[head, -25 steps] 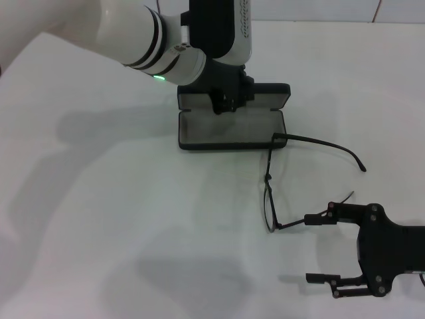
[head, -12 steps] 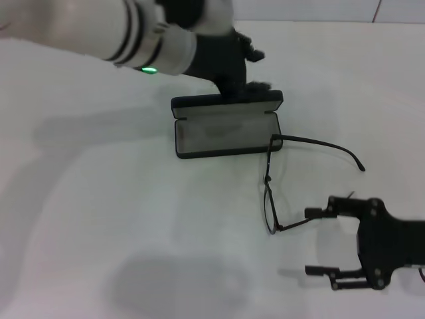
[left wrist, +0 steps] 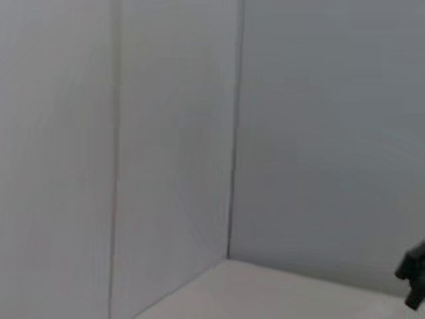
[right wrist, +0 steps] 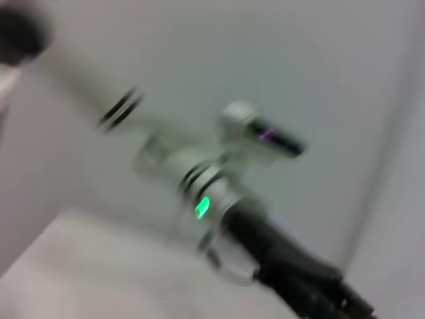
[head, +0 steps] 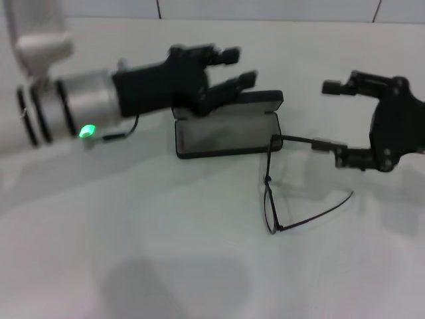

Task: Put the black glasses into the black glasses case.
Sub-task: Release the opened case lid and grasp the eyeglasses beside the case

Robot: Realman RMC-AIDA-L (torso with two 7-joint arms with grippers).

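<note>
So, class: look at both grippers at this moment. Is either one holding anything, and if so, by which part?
Neither holds anything. The right gripper is open beside one temple arm of the black glasses; the left gripper is open above the black glasses case.

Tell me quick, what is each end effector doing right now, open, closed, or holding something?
Left end effector: open, holding nothing, above the black glasses case.
Right end effector: open, empty, beside the black glasses.

A bare robot test bench, lab-like rather than homely — the wide, matte white tabletop (head: 133,226) runs edge to edge in the head view and meets a wall of large pale glossy tiles (head: 265,8) with thin dark seams. The left wrist view shows plain grey-white wall panels (left wrist: 319,133) meeting in a corner — no furnishings or decoration.
</note>
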